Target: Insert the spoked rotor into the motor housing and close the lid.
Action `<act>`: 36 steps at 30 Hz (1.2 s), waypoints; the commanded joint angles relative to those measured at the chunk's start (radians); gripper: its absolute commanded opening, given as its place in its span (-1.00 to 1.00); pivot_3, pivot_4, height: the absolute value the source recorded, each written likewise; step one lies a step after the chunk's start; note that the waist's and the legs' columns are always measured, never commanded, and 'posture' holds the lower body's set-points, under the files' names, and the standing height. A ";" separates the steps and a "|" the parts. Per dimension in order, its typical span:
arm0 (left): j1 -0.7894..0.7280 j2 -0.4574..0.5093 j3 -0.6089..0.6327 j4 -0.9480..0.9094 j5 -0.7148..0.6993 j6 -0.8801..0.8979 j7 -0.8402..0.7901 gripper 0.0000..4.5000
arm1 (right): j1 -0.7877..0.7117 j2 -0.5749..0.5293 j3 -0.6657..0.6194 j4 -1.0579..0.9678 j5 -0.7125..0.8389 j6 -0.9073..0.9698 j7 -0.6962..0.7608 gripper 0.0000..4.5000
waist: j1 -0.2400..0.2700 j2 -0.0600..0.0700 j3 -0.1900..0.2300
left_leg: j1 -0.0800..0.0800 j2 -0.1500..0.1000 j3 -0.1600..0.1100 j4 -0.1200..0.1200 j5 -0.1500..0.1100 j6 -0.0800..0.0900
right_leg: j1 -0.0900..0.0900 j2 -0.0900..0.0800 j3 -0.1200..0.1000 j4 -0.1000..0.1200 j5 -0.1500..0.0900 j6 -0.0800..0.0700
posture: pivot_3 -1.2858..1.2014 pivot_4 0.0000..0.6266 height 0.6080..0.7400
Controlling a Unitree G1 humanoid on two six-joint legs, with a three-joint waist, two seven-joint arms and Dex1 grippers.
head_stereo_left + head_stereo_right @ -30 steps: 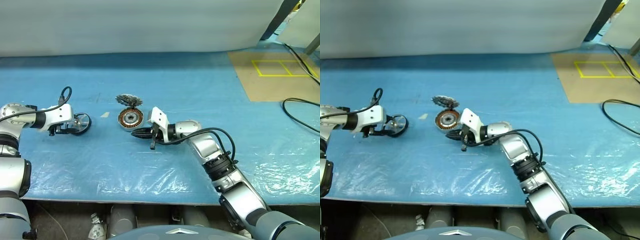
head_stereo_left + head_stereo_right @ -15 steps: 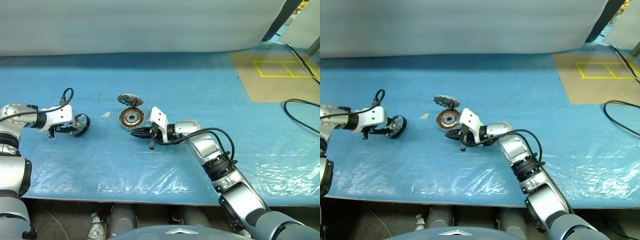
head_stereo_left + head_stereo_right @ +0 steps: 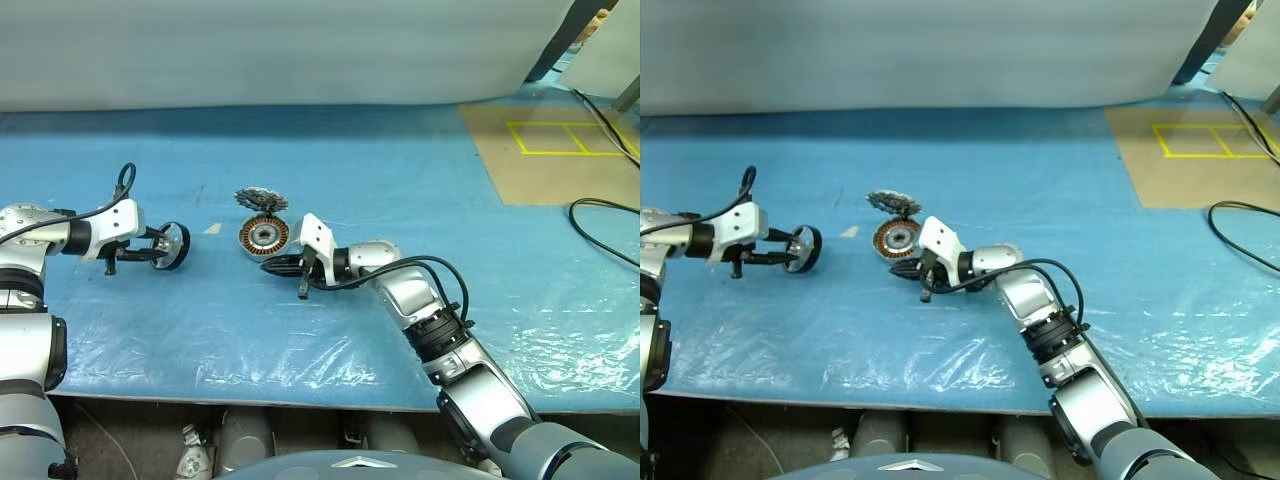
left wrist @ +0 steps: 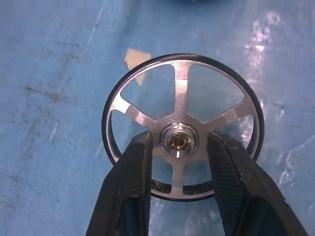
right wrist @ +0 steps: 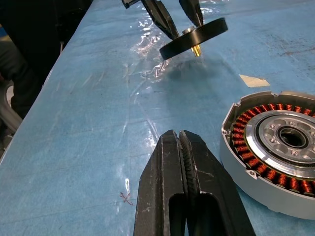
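The spoked rotor [image 4: 182, 126], a thin bright metal ring with a dark outer edge and flat spokes meeting a small brass-centred hub, sits clamped between the two black fingers [image 4: 132, 179] of the left hand [image 3: 150, 248], which pinch it at the hub. From the head views it appears held well above the counter [image 3: 400, 180], tilted, with its spoked face partly in view. The fingers' ribbed pads hide part of two lower spokes.

Well to the right lies the motor housing [image 3: 263, 236], a shallow grey puck with glossy copper-brown windings ringing a machined silver hub; the right wrist view cuts off its far side. Just behind it the lid [image 3: 260, 198] shows a dark, jagged toothed rim, its detail too small to read. The right hand [image 3: 272, 266] rests beside the housing with its fingers pressed together, holding nothing. The counter is covered in blue sheeting under wrinkled, shiny clear plastic. A small pale scrap [image 3: 211, 229] lies between rotor and housing.
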 commanded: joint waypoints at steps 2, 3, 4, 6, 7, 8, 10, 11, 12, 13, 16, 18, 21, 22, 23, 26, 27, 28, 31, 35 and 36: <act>-0.018 -0.013 0.049 -0.056 -0.077 0.038 -0.056 -0.40 | -0.016 0.009 -0.001 -0.008 0.017 -0.025 0.000 -1.00 | 0.000 0.000 0.000 | 0.000 0.000 0.000 0.000 0.000 0.000 | 0.000 0.000 0.000 0.000 0.000 0.000 | 0.03 -0.52 1.00; -0.023 -0.016 0.051 -0.063 -0.084 0.046 -0.066 -0.40 | -0.017 0.010 -0.001 -0.006 0.017 -0.027 0.001 -1.00 | 0.001 0.000 0.000 | 0.000 0.000 0.000 0.000 0.000 0.000 | 0.000 0.000 0.000 0.000 0.000 0.000 | 0.03 -0.52 1.00; -0.035 -0.020 0.051 -0.073 -0.087 0.050 -0.073 -0.40 | -0.018 0.010 -0.001 -0.003 0.016 -0.028 0.001 -1.00 | 0.001 0.000 0.000 | 0.000 0.000 0.000 0.000 0.000 0.000 | 0.000 0.000 0.000 0.000 0.000 0.000 | 0.03 -0.52 1.00; -0.064 -0.035 0.056 -0.093 -0.106 0.075 -0.086 -0.40 | -0.020 0.011 0.000 0.002 0.014 -0.032 0.001 -1.00 | 0.001 0.000 0.000 | 0.000 0.000 0.000 0.000 0.000 0.000 | 0.000 0.000 0.000 0.000 0.000 0.000 | 0.03 -0.52 1.00; -0.073 -0.041 0.058 -0.100 -0.112 0.084 -0.090 -0.40 | -0.020 0.011 0.001 0.005 0.014 -0.034 0.001 -1.00 | 0.001 0.000 0.000 | 0.000 0.000 0.000 0.000 0.000 0.000 | 0.000 0.000 0.000 0.000 0.000 0.000 | 0.03 -0.52 1.00; -0.078 -0.048 0.055 -0.109 -0.114 0.085 -0.098 -0.40 | -0.020 0.011 0.001 0.005 0.013 -0.034 0.000 -1.00 | 0.002 0.000 0.000 | 0.000 0.000 0.000 0.000 0.000 0.000 | 0.000 0.000 0.000 0.000 0.000 0.000 | 0.03 -0.52 1.00; -0.086 -0.068 0.050 -0.133 -0.125 0.098 -0.113 -0.40 | -0.019 0.011 0.002 0.004 0.013 -0.035 0.000 -1.00 | 0.002 0.000 0.000 | 0.000 0.000 0.000 0.000 0.000 0.000 | 0.000 0.000 0.000 0.000 0.000 0.000 | 0.03 -0.52 1.00; -0.090 -0.078 0.047 -0.145 -0.130 0.100 -0.116 -0.40 | -0.018 0.010 0.002 0.004 0.012 -0.035 0.000 -1.00 | 0.002 0.000 0.000 | 0.000 0.000 0.000 0.000 0.000 0.000 | 0.000 0.000 0.000 0.000 0.000 0.000 | 0.03 -0.52 1.00; -0.094 -0.087 0.048 -0.156 -0.136 0.108 -0.118 -0.40 | -0.017 0.010 0.002 0.004 0.011 -0.036 -0.001 -1.00 | 0.002 0.000 0.000 | 0.000 0.000 0.000 0.000 0.000 0.000 | 0.000 0.000 0.000 0.000 0.000 0.000 | 0.03 -0.52 1.00; -0.098 -0.096 0.047 -0.166 -0.140 0.115 -0.121 -0.40 | -0.017 0.009 0.002 0.003 0.011 -0.036 -0.001 -1.00 | 0.001 0.000 0.000 | -0.001 0.000 0.000 0.000 0.000 0.000 | 0.000 0.000 0.000 0.000 0.000 0.000 | 0.03 -0.52 1.00; -0.100 -0.117 0.040 -0.191 -0.142 0.127 -0.131 -0.40 | -0.017 0.007 0.002 0.002 0.010 -0.036 -0.003 -1.00 | -0.001 0.000 0.000 | -0.001 0.000 0.000 0.000 0.000 0.000 | 0.000 0.000 0.000 0.000 0.000 0.000 | 0.03 -0.52 1.00; -0.100 -0.132 0.036 -0.211 -0.149 0.138 -0.144 -0.40 | -0.017 0.005 0.001 0.002 0.009 -0.036 -0.003 -1.00 | -0.001 0.000 0.000 | -0.001 0.000 0.000 0.000 0.000 0.000 | 0.000 0.000 0.000 0.000 0.000 0.000 | 0.03 -0.52 1.00; -0.101 -0.150 0.028 -0.234 -0.154 0.152 -0.160 -0.40 | -0.017 0.003 0.002 0.000 0.009 -0.036 -0.004 -1.00 | 0.001 0.000 0.000 | -0.001 0.000 0.000 0.000 0.000 0.000 | 0.000 0.000 0.000 0.000 0.000 0.000 | 0.03 -0.52 1.00; -0.102 -0.155 0.027 -0.242 -0.157 0.159 -0.164 -0.40 | -0.018 0.003 0.001 0.000 0.009 -0.036 -0.004 -1.00 | 0.001 0.000 0.000 | -0.001 0.000 0.000 0.000 0.000 0.000 | 0.000 0.000 0.000 0.000 0.000 0.000 | 0.03 -0.52 1.00; -0.103 -0.160 0.026 -0.250 -0.160 0.169 -0.169 -0.40 | -0.018 0.002 0.001 0.000 0.009 -0.036 -0.004 -1.00 | 0.001 0.000 0.000 | -0.001 0.000 0.000 0.000 0.000 0.000 | 0.000 0.000 0.000 0.000 0.000 0.000 | 0.03 -0.52 1.00; -0.108 -0.175 0.021 -0.263 -0.161 0.190 -0.177 -0.40 | -0.023 0.002 -0.002 0.006 0.009 -0.040 -0.005 -1.00 | 0.001 0.000 0.000 | -0.001 0.000 0.000 0.000 0.000 0.000 | 0.000 0.000 0.000 0.000 0.000 0.000 | 0.03 -0.52 1.00; -0.111 -0.181 0.019 -0.263 -0.158 0.193 -0.173 -0.40 | -0.025 0.000 -0.006 0.006 0.010 -0.040 -0.006 -1.00 | 0.001 0.000 0.000 | -0.001 0.000 0.000 0.000 0.000 0.000 | 0.000 0.000 0.000 0.000 0.000 0.000 | 0.03 -0.52 1.00; -0.114 -0.187 0.018 -0.263 -0.155 0.194 -0.168 -0.40 | -0.027 -0.002 -0.011 0.005 0.011 -0.040 -0.008 -1.00 | 0.001 0.000 0.000 | -0.001 0.000 0.000 0.000 0.000 0.000 | 0.000 0.000 0.000 0.000 0.000 0.000 | 0.03 -0.52 1.00; -0.125 -0.206 0.019 -0.258 -0.157 0.206 -0.164 -0.40 | -0.037 -0.010 -0.027 0.005 0.018 -0.034 -0.015 -1.00 | 0.001 0.000 0.000 | -0.001 0.000 0.000 0.001 0.000 0.000 | 0.000 0.000 0.000 0.000 0.000 0.000 | 0.03 -0.52 1.00; -0.135 -0.226 0.007 -0.238 -0.139 0.196 -0.154 -0.40 | -0.035 -0.034 -0.044 -0.013 0.025 -0.034 -0.017 -1.00 | 0.002 -0.001 0.000 | -0.002 0.000 0.000 0.001 0.000 0.000 | 0.000 0.000 0.000 0.000 0.000 0.000 | 0.03 -0.52 1.00; -0.136 -0.231 0.004 -0.235 -0.137 0.195 -0.150 -0.40 | -0.033 -0.042 -0.051 -0.019 0.029 -0.035 -0.018 -1.00 | 0.002 -0.001 0.000 | -0.002 0.000 0.000 0.001 0.000 0.000 | 0.000 0.000 0.000 0.000 0.000 0.000 | 0.03 -0.52 1.00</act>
